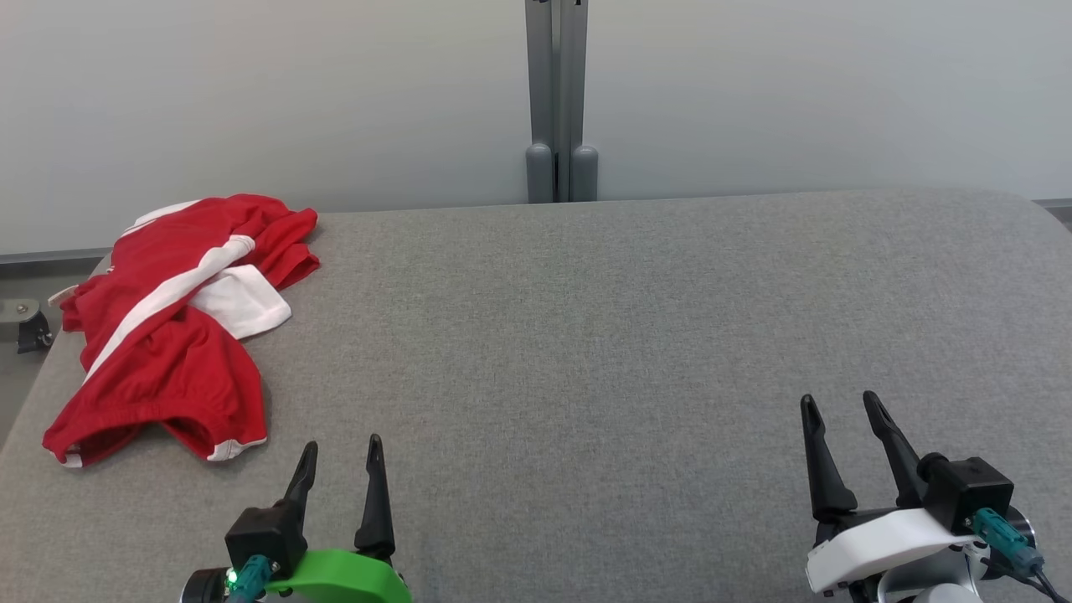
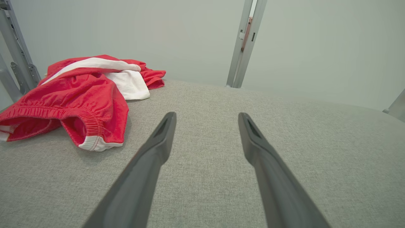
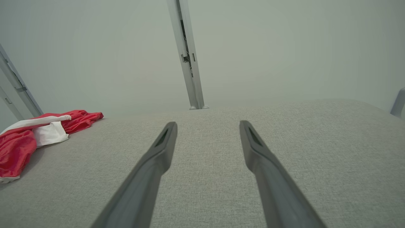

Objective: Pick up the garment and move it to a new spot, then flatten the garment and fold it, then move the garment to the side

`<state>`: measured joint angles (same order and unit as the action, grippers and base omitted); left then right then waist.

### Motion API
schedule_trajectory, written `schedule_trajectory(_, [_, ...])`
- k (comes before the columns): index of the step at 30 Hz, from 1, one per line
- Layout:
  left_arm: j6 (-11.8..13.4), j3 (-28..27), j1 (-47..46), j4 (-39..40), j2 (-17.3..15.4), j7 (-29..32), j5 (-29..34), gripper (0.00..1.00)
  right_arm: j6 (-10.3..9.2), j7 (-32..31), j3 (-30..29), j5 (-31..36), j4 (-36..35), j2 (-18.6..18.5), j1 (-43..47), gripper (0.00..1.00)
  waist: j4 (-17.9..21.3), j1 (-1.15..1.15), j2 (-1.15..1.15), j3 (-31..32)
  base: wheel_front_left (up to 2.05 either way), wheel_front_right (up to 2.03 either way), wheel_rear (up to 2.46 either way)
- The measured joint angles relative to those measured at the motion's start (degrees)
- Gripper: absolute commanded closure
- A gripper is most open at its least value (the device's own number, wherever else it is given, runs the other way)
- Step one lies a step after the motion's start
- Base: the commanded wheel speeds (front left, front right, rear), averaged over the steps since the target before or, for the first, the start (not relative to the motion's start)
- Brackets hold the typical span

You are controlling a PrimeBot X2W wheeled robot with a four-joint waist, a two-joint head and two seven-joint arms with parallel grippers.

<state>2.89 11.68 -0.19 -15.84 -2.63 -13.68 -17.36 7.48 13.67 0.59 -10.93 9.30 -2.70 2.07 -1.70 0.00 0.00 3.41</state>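
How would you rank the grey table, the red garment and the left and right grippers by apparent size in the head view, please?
1. grey table, by far the largest
2. red garment
3. left gripper and right gripper: they look about alike, so I would not rank them

a wide run of bare grey table (image 1: 586, 352) stretches across the centre and right of the head view, open from the lower edge to the far rim. the one obstacle on the surface is a crumpled red and white garment (image 1: 167, 335), heaped at the upper left and reaching the table's left edge. behind the far rim a pale wall (image 1: 251, 100) closes the top of the frame, with a grey metal post (image 1: 557, 100) at upper centre. the left gripper (image 1: 343, 441), lower left, sits near the garment's closest hem, jaws apart; the right gripper (image 1: 837, 398), lower right and also spread, has bare fabric ahead and on both sides.
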Motion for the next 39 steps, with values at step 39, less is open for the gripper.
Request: schedule_trajectory(39, [0.51, 0.60, 0.14, -2.02, -0.04, -1.34, 3.91, 0.00, 0.01, 1.32, -0.22, 4.64, 0.89, -0.05, -0.01, 0.00, -0.86, 0.00, 0.00, -0.37, 0.00, 0.00, 0.00])
